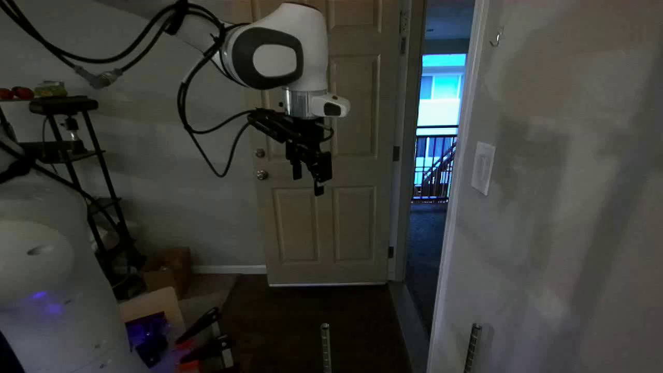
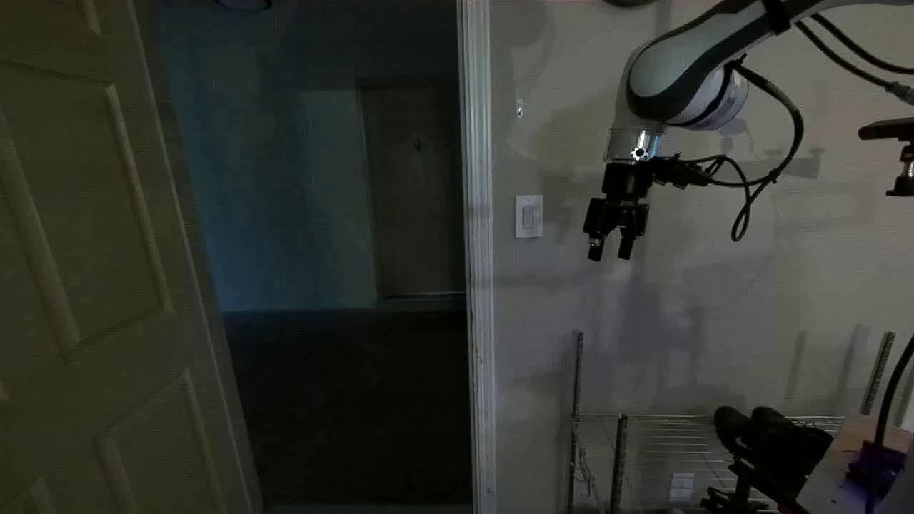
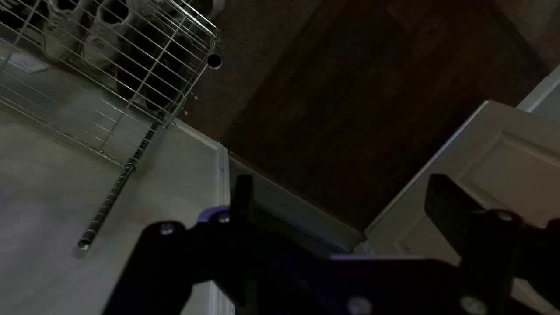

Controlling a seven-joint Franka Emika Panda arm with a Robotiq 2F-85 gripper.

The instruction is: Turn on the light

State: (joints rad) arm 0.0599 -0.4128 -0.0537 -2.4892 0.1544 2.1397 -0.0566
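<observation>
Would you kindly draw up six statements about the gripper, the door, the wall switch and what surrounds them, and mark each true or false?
1. The gripper is open, its fingertips pointing down. True.
2. A small hook sits above the switch plate. True.
3. The gripper is touching the switch plate. False: it hangs apart from it in both exterior views.
4. The panelled door stands open. True.
5. The switch plate is mounted on the panelled door. False: it is on the wall beside the doorway.
6. The wrist view shows no footwear. False: shoes show through the wire rack.
</observation>
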